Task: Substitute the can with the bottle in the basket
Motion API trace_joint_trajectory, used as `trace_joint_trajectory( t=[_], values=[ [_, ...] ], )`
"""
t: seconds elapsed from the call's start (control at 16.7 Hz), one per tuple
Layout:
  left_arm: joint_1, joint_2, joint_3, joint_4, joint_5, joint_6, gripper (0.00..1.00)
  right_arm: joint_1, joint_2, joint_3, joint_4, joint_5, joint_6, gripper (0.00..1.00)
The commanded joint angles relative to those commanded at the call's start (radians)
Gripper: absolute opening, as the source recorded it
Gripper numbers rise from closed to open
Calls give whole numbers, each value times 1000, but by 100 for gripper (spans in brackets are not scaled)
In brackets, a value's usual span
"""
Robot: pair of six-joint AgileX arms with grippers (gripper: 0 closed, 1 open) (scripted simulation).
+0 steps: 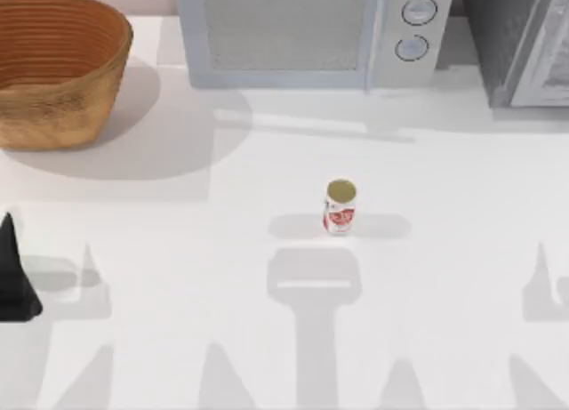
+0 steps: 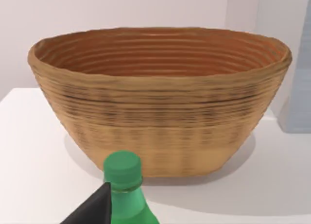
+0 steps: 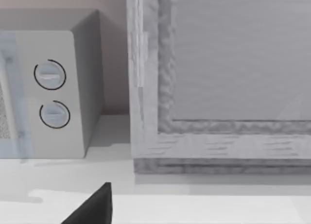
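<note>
Green bottle [image 2: 125, 195] sits closest to the left wrist camera, cap up, upright, with a dark finger [image 2: 95, 208] of the left gripper touching its side just under the cap. Grip looks like a hold on the bottle, but the other finger is out of frame, so whether the left gripper is really clamped can't be told. From above, the left gripper [image 1: 13, 277] shows as a black wedge at the table's left edge, near side; the bottle isn't visible there.

Straight ahead of the bottle in the left wrist view stands the basket [image 2: 160, 112], wide wicker bowl, ribbed, rim up, inside looks bare as far as the inner wall is seen. Open white table [image 2: 39, 151] lies between bottle and basket, nothing in the way. Top view puts the basket [image 1: 55, 72] at the far left corner.

Can [image 1: 340, 207] stands upright mid-table, gold top up, well apart from the basket and outside it, well apart from the left gripper too.

Microwave [image 1: 307, 32] sits along the far edge, right of the basket, two dials at its right side. Grey cabinet [image 1: 524, 41] stands at the far right.

Right wrist view has one dark finger [image 3: 92, 207] of the right gripper low in frame, over bare table, facing the microwave [image 3: 53, 93] dials and the cabinet [image 3: 218, 78]. Its state can't be told; touching nothing seen.
</note>
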Motion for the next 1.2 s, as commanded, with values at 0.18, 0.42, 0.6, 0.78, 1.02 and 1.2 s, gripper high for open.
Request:
trace_joint_trajectory(
  t=[0.18, 0.42, 0.6, 0.78, 1.02, 1.2],
  values=[
    [44, 168, -6, 135, 45, 16, 100, 0, 0, 0, 0, 0, 0, 100],
    [119, 447, -7, 372, 121, 44, 100, 0, 0, 0, 0, 0, 0, 100],
    [179, 675, -7, 564, 182, 67, 100, 0, 0, 0, 0, 0, 0, 100],
    [237, 896, -7, 749, 241, 90, 100, 0, 0, 0, 0, 0, 0, 100],
    [303, 1150, -10, 954, 307, 115, 100, 0, 0, 0, 0, 0, 0, 100],
    [337, 1285, -13, 1058, 341, 127, 100, 0, 0, 0, 0, 0, 0, 100]
  ],
)
